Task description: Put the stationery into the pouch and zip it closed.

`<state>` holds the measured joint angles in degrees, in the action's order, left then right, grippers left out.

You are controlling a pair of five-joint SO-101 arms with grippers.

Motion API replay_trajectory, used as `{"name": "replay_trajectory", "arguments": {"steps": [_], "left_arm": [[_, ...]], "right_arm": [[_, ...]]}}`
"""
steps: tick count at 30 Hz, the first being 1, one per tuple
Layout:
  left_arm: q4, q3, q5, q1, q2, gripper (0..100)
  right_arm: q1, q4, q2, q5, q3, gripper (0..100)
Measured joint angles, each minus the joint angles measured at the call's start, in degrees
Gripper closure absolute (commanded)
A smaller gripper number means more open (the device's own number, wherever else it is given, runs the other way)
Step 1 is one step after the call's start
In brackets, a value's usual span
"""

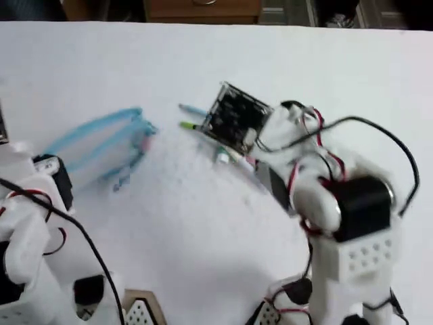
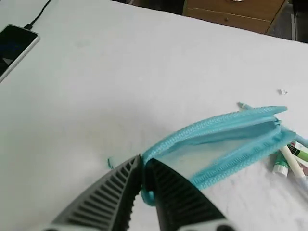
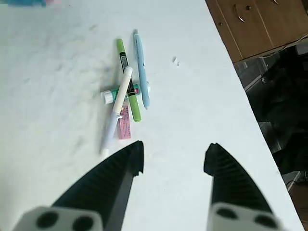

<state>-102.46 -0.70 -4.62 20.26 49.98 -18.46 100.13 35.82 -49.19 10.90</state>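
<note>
Left fingers (image 2: 110, 192) tight on the pouch (image 2: 221, 139) corner; right fingers (image 3: 115, 178) wide apart over stationery (image 3: 126, 86) half-hidden from above.

The black tool (image 3: 175, 148) hangs over the white tabletop (image 3: 53, 62), fingers wide apart. Near it a thin green pen (image 3: 127, 77), light blue pen (image 3: 141, 67), white pen (image 3: 118, 103) and pink eraser (image 3: 124, 129) lie piled together.

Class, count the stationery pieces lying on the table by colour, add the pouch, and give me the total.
green pen: 1
light blue pen: 1
white pen: 1
teal-and-white tube: 1
pink eraser: 1
blue pouch: 1
Total: 6
</note>
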Motion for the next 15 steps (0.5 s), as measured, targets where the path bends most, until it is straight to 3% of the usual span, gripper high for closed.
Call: {"name": "replay_trajectory", "arguments": {"steps": [8, 15], "left_arm": [[0.0, 1.2, -1.0, 3.3, -2.3, 98], [0.0, 1.2, -1.0, 3.5, -2.3, 98]], "right_arm": [[-3.6, -1.7, 1.2, 2.5, -16.8, 81.2], [-4.6, -10.8, -17.3, 8.4, -20.7, 81.1]]}}
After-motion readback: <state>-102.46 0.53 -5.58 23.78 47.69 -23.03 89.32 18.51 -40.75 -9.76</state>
